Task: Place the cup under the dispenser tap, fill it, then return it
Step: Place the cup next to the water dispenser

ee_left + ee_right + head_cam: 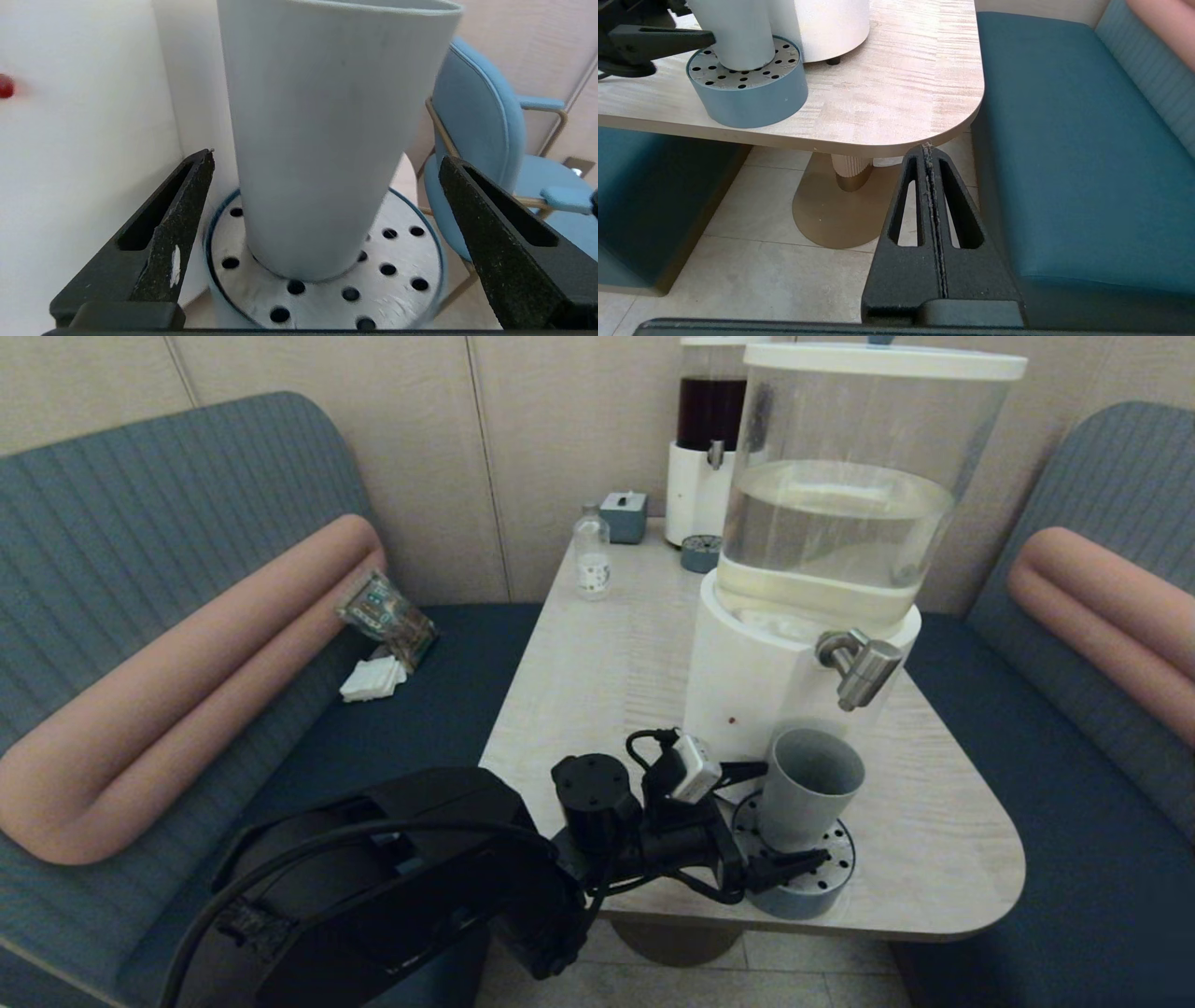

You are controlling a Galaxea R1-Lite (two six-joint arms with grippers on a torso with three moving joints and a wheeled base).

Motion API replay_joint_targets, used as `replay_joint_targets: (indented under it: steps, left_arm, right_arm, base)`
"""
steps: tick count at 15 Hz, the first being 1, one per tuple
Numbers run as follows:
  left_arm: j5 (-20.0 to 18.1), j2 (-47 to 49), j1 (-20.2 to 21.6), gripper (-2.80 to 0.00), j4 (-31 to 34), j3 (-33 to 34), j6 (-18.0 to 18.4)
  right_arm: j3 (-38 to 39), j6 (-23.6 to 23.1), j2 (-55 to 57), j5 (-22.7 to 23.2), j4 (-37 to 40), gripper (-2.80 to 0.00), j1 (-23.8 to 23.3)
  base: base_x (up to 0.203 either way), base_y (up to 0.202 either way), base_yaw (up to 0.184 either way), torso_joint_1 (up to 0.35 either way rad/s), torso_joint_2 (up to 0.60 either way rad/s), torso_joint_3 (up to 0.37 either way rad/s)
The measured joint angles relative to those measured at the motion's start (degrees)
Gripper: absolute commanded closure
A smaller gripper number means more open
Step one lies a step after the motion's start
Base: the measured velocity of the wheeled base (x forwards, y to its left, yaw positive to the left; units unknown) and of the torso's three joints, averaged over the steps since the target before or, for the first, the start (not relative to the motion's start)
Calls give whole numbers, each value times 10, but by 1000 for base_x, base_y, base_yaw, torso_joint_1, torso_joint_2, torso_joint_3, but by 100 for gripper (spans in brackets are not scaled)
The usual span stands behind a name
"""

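The grey-blue cup (805,784) (327,140) (733,32) stands upright on a round perforated drip tray (826,887) (402,261) (752,98), just below the brushed-steel dispenser tap (861,665) of the big clear-tank dispenser (831,523). My left gripper (780,817) (327,156) is open at the cup's lower half. One finger stands on each side of the cup, and both are apart from its wall. No liquid shows inside the cup. My right gripper (928,147) is shut on nothing, low beside the table's near right corner, out of the head view.
The tray sits close to the table's front edge (934,919). At the back stand a dark-red-liquid dispenser (711,420), a small clear bottle (592,563), a blue-grey box (624,516) and a second small tray (700,553). Teal benches flank the table; a blue chair (481,130) stands beyond.
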Motion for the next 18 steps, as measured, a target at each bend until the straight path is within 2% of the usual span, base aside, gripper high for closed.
replay_joint_targets:
  steps: [12,17,18]
  left_arm:
    - [3,47,-12,-280,0,-89,-2]
    - [4,53,-15,-280,0,-100,-6]
    - [4,53,-15,0,0,-100,-7]
  right_arm:
    - [0,0,0,0,0,0,0]
    - [0,0,0,0,0,0,0]
    - [0,0,0,0,0,0,0]
  base:
    - [0,0,0,0,0,0]
    - [0,0,0,0,0,0]
    - [0,0,0,0,0,0]
